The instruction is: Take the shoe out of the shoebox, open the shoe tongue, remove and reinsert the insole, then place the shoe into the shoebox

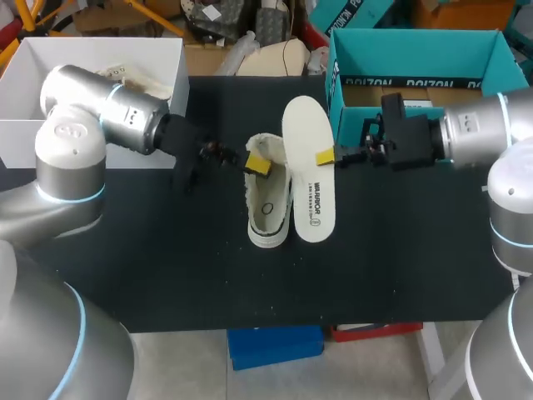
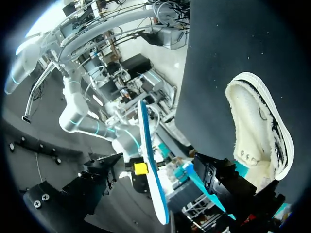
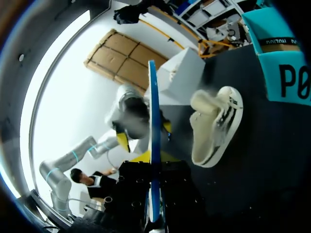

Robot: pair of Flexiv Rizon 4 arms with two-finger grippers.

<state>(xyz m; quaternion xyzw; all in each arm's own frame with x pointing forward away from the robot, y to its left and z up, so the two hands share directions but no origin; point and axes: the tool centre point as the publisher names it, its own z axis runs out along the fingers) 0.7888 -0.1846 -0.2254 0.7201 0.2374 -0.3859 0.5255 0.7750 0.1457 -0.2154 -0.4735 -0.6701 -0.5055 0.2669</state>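
Observation:
A white shoe (image 1: 268,200) lies on the black table, heel toward the front edge, with its fuzzy opening facing up. My left gripper (image 1: 255,164) is well above the shoe, open, its dark fingers (image 2: 221,177) spread wide. The white insole (image 1: 309,171), blue underneath, hangs just right of the shoe. My right gripper (image 1: 326,156) is shut on its edge. In the right wrist view the insole (image 3: 154,121) runs edge-on between the fingers, and the shoe (image 3: 214,126) lies beyond it. The teal shoebox (image 1: 416,54) stands open at the back right.
A white open box (image 1: 100,40) sits at the back left, behind my left arm. The teal shoebox wall (image 3: 286,73) is close beside my right wrist. Bare black tabletop (image 1: 250,283) lies in front of the shoe.

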